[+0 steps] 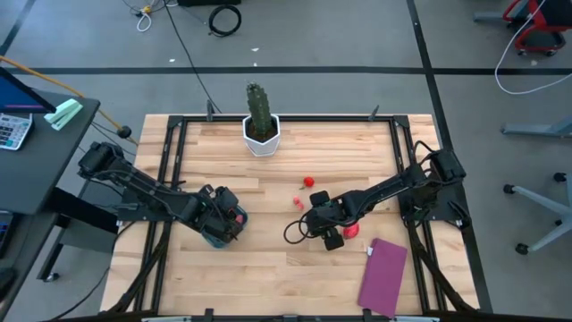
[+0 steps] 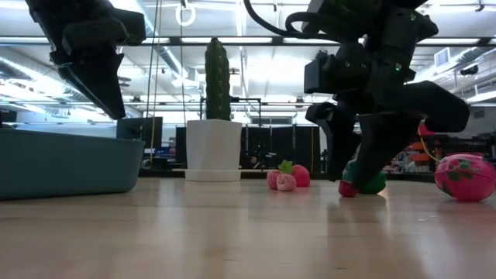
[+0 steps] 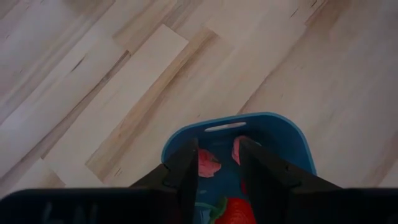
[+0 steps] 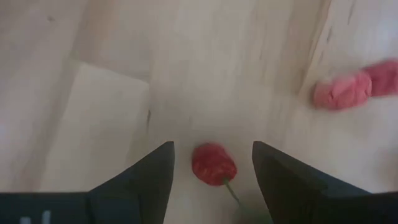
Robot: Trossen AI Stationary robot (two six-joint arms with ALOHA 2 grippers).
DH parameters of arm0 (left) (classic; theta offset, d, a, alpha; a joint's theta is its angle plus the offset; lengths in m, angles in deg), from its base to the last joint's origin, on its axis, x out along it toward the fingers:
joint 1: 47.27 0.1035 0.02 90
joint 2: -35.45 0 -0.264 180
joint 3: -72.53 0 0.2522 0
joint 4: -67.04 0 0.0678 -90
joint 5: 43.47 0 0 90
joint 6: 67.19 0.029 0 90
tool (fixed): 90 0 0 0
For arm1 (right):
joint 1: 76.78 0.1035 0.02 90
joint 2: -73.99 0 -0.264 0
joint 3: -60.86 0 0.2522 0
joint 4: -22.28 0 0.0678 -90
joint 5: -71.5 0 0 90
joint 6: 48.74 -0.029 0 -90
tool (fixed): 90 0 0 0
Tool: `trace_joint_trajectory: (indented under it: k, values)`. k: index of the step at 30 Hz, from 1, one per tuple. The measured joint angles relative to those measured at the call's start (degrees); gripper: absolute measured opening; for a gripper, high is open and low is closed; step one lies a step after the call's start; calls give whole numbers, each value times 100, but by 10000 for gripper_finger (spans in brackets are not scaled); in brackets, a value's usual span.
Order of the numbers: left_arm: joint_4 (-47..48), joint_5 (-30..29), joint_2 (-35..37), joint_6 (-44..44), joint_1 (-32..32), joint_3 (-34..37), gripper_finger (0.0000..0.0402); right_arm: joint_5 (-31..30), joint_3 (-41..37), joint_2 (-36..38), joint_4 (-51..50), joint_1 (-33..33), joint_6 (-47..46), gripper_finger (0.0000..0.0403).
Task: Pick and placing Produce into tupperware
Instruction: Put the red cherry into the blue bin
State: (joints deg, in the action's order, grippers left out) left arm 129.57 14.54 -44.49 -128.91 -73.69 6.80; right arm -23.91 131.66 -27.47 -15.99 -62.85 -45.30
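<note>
Right of centre on the table, the right gripper (image 4: 211, 171) stands low over a small red piece (image 4: 213, 163), its jaws spread wide with the piece between them and touching neither; this looks like the set-up for a grasp, fingers straddling before they close. A bigger pink-red fruit (image 1: 350, 230) lies just beside that gripper on its right, and two more pieces, a pink one (image 1: 297, 200) and a red one (image 1: 308, 181), sit farther back toward the cactus (image 1: 260, 112). At the left, the left gripper (image 3: 217, 180) hangs above the tupperware (image 3: 292, 134), jaws parted and empty. Red and pink produce (image 3: 207, 163) already lies inside, so it likely waits there after a drop.
</note>
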Motion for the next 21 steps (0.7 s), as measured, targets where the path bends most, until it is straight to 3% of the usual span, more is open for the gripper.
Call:
trace_joint_trajectory:
  k: [21]
  values:
    - [-9,-58,0,-15,0,0,114,65,-234,-10,203,-70,-338,219]
